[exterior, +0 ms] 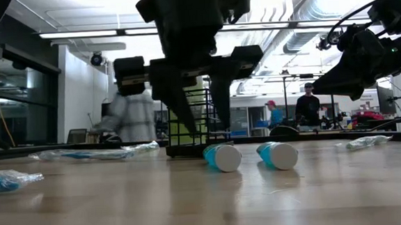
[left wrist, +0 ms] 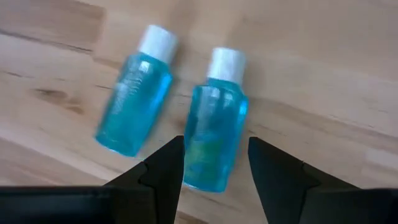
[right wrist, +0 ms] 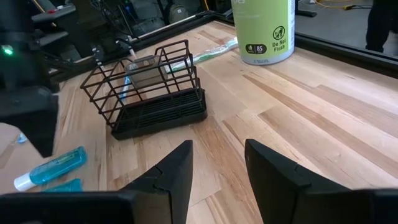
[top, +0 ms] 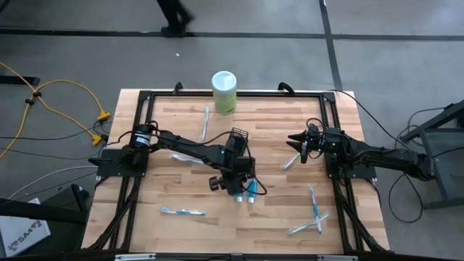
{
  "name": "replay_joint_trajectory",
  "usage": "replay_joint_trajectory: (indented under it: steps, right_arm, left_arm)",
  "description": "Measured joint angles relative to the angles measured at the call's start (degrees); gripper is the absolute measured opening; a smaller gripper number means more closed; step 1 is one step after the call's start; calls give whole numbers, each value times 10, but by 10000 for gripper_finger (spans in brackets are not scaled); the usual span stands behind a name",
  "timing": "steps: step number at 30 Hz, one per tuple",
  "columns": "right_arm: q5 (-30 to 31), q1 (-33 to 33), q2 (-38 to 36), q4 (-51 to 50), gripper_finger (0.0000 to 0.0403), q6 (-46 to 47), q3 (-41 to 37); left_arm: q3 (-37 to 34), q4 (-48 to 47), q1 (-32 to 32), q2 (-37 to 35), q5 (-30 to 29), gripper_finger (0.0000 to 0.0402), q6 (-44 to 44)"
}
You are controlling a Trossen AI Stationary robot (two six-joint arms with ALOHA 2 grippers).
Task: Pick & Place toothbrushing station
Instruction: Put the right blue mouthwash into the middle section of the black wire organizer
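Left gripper [left wrist: 214, 171] fingers apart, straddling one small teal white-capped tube [left wrist: 214, 134] lying lower centre on the table [top: 290, 210] | black wire-mesh holder [top: 238, 139] just above | tip: descend square, close mid-body | right gripper [right wrist: 217, 165] apart, empty, centre-right.

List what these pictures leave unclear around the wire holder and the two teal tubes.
- Wire holder, high view: mostly covered by the left arm; whether anything stands inside it cannot be told.
- Teal tubes, left wrist view: the open left gripper flanks one tube's base; contact unclear.
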Motion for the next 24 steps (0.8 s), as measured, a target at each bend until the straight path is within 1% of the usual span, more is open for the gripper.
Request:
replay_joint_trajectory:
  steps: [12, 16, 24]
  right_arm:
    - [0, 0, 0, 2, 138, 0, 0]
    - [0, 0, 0, 2, 139, 0, 0]
    - [0, 0, 0, 2, 138, 0, 0]
  left_arm:
    - [1, 16, -1, 5, 5, 174, 0]
    - [1, 22, -2, 5, -7, 174, -8]
    - [1, 25, -3, 25, -8, 174, -17]
